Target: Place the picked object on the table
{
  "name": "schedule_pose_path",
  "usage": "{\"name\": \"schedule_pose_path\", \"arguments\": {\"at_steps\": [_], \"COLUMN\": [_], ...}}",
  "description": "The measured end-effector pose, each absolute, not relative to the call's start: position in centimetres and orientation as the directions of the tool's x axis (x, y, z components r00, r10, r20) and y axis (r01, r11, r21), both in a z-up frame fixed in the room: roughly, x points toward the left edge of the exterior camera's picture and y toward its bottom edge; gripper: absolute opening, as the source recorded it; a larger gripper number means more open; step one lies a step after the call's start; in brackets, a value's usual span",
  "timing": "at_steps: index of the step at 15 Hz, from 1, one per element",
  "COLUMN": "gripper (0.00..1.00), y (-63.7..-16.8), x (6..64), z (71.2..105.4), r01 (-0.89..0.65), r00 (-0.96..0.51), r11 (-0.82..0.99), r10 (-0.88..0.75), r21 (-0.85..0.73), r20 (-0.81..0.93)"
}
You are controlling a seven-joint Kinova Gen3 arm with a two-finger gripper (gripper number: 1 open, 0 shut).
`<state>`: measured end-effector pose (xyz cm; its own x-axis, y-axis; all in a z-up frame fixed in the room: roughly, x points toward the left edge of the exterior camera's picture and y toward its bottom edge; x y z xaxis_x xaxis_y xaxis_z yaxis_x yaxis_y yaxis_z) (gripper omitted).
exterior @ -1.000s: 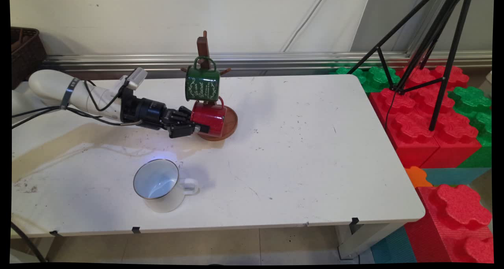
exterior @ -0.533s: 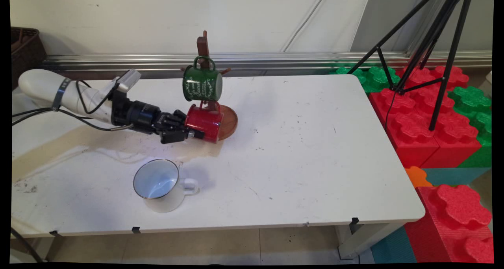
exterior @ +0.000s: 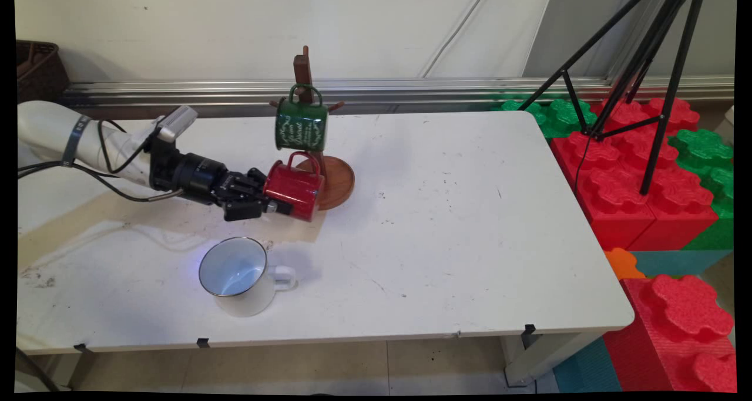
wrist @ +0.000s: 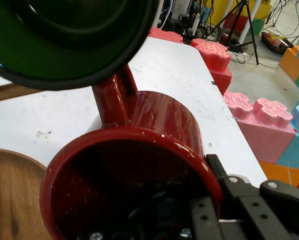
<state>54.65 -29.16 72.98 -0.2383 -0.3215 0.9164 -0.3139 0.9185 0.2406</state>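
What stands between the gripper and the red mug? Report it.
Nothing visible: the gripper is shut on the red mug at its rim. The green mug hangs close above it on the wooden rack.

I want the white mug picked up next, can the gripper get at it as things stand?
Probably not yet: the gripper is shut on the red mug. The white mug itself stands unobstructed on the table, just nearer the camera.

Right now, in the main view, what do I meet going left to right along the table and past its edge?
Claw shut on the red mug → wooden mug stand's base → bare white table → red foam blocks → black tripod.
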Motion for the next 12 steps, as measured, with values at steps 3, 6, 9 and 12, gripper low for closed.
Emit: {"name": "schedule_pose_path", "arguments": {"at_steps": [3, 6, 9, 12], "gripper": [0.00, 0.00, 0.00, 0.00], "y": [-28.7, -28.3, -27.7, -27.2], "x": [55.3, 56.4, 57.8, 59.3], "z": [73.3, 73.9, 74.7, 75.6], "r01": [-0.310, -0.305, -0.300, -0.302], "r00": [-0.255, -0.281, -0.315, -0.347], "r11": [0.923, 0.930, 0.939, 0.944], "r10": [-0.314, -0.294, -0.264, -0.240], "r21": [0.230, 0.206, 0.169, 0.134], "r20": [0.915, 0.913, 0.911, 0.907]}}
